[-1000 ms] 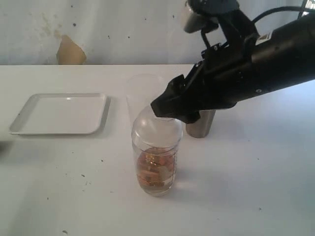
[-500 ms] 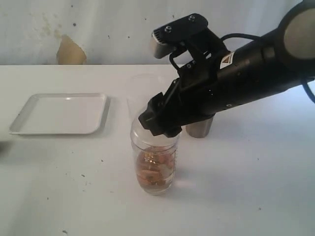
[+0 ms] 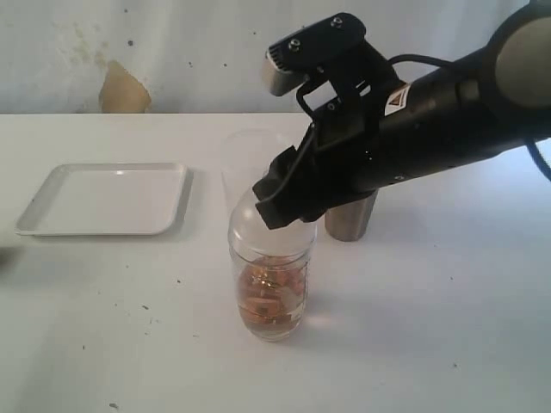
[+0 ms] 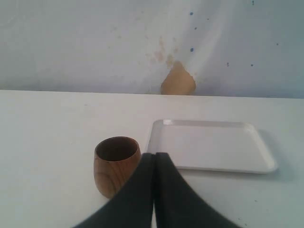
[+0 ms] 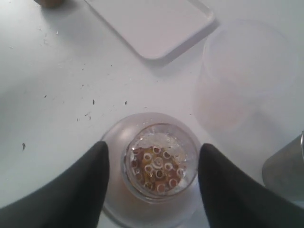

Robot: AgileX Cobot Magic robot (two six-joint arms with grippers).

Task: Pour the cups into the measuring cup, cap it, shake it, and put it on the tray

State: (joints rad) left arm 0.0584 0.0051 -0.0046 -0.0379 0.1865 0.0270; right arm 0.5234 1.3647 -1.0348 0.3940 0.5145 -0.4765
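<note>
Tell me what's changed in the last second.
The right end effector closed partway over the measuring cup and now straddles its domed cap; whether it grips is unclear. The tray, steel tumbler and frosted cup stayed put.

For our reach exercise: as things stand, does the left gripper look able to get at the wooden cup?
Probably yes. The wooden cup stands upright just ahead of the left gripper with nothing between them; the jaws are shut and would have to open first.
</note>
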